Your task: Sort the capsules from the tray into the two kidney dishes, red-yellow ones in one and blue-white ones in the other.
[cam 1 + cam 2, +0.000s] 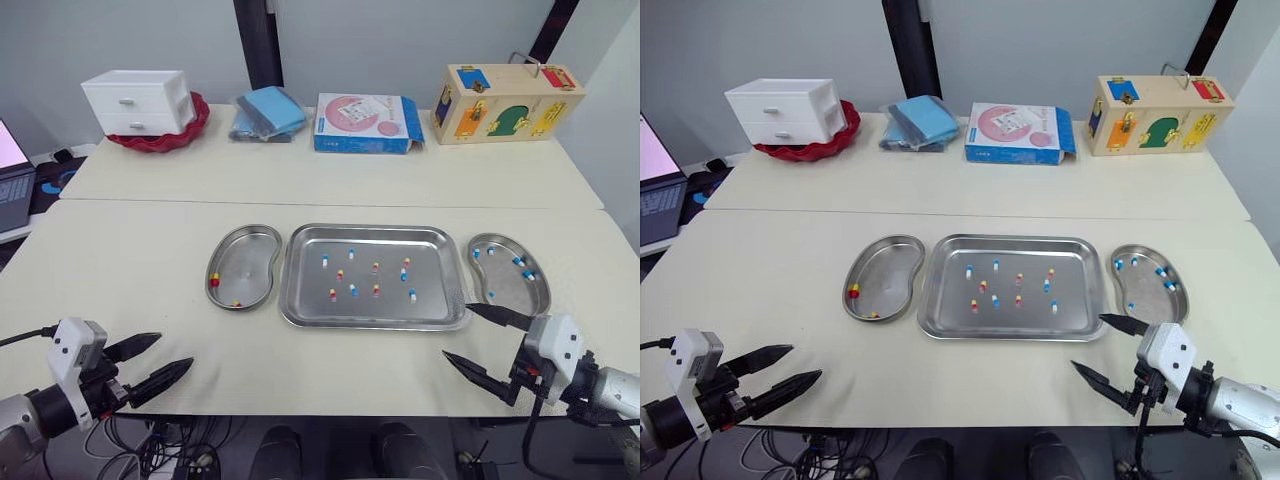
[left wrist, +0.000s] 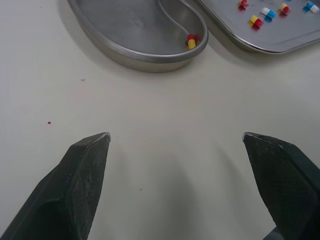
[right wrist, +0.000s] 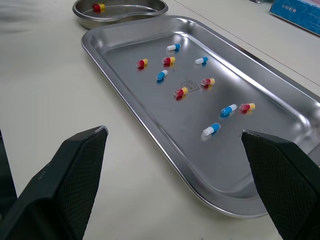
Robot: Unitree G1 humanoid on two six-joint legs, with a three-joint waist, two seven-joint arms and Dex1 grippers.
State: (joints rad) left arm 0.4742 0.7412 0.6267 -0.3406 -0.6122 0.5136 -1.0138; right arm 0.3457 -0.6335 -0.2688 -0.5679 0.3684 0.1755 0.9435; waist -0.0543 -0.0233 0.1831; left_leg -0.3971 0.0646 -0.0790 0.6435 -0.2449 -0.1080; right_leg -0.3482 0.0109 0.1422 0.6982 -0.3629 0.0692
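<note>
A steel tray (image 1: 372, 310) in the table's middle holds several red-yellow and blue-white capsules (image 1: 352, 290). On its left, a kidney dish (image 1: 243, 243) contains two red-yellow capsules (image 1: 214, 281). The right kidney dish (image 1: 510, 291) carries several blue-white capsules (image 1: 521, 264). My left gripper (image 1: 150, 363) hovers open over the table's near left edge, well short of the left dish. My right gripper (image 1: 484, 345) is open at the near right edge, just in front of the tray's right corner. The tray capsules (image 3: 181, 92) lie ahead of it in the right wrist view.
On the far table stand a white drawer box on a red plate (image 1: 140, 102), blue cloths (image 1: 266, 113), a blue-pink box (image 1: 366, 123) and a wooden lock box (image 1: 505, 103). A laptop (image 1: 12, 178) sits at far left.
</note>
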